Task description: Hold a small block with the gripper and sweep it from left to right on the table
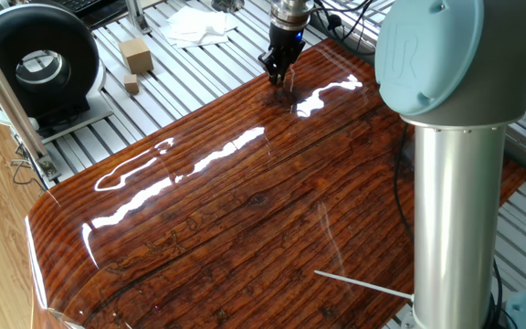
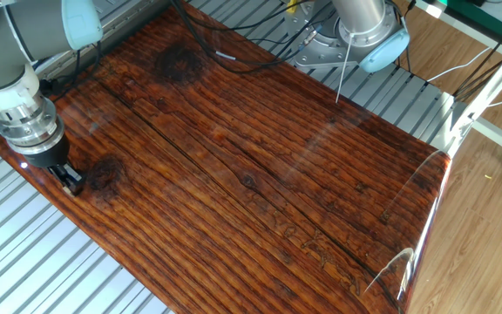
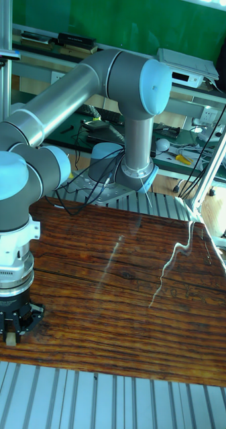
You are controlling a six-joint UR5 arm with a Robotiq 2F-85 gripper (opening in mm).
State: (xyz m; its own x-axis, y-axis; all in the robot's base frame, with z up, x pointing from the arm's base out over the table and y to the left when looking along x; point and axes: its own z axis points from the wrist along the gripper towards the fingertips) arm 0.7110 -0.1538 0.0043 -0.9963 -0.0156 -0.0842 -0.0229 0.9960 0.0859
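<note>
The black two-finger gripper (image 1: pixel 278 77) stands upright at the far edge of the glossy reddish-brown table (image 1: pixel 245 210). Its tips rest on or just above the wood. In the other fixed view the gripper (image 2: pixel 68 179) is at the table's (image 2: pixel 260 148) left edge, shut on the small block (image 2: pixel 63 171), a tiny tan cube between the fingertips. The tall fixed view shows the gripper (image 3: pixel 12 335) at the table's (image 3: pixel 126 281) near-left corner with the small block (image 3: pixel 11 340) poking out below the fingers.
On the grey slatted base beyond the table lie a bigger tan block (image 1: pixel 136 55), a small tan cube (image 1: pixel 131 85), a black round device (image 1: pixel 35 64) and a white cloth (image 1: pixel 199 26). The arm's grey column (image 1: pixel 450 183) rises at the right. Cables cross the table's corner near the arm base (image 2: pixel 356 35).
</note>
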